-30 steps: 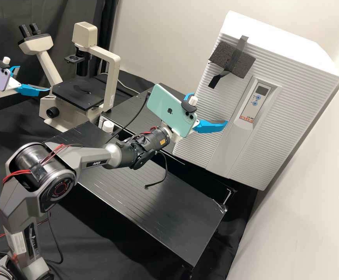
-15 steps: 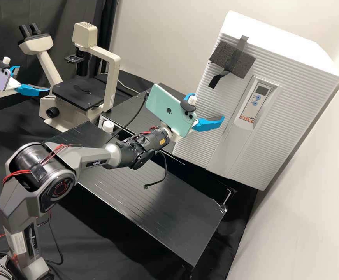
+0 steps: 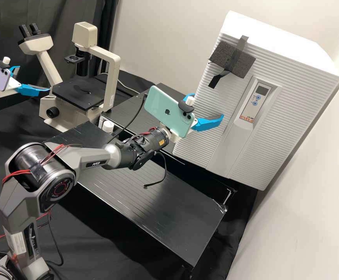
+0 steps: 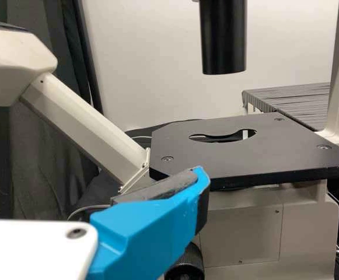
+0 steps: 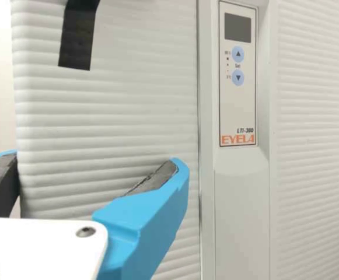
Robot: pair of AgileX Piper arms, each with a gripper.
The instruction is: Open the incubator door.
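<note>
The white ribbed incubator (image 3: 192, 146) stands at the right in the high view, its front door (image 5: 111, 116) closed. Just in front of the door's lower left part is my right gripper (image 3: 205, 105), its fingers spread with nothing between them. Seen from the wrist, the right gripper (image 5: 96, 160) has one finger before the ribbed front and the other by its side edge; contact cannot be told. Far left, my left gripper (image 3: 34, 78) is open and empty beside the microscope. In its wrist view, the left gripper (image 4: 90, 175) has one finger in front of the microscope stage.
A microscope (image 3: 109, 66) with a black stage (image 4: 245, 157) stands at the back left. Grey foam (image 3: 245, 66) is taped high on the door, near its upper left corner. A black slatted platform (image 3: 169, 217) lies below the right arm, and a wall (image 3: 305, 217) rises at the right.
In the high view my right gripper has shifted slightly left, its nearer fingertip now a little farther from the control panel. The left gripper has kept still.
</note>
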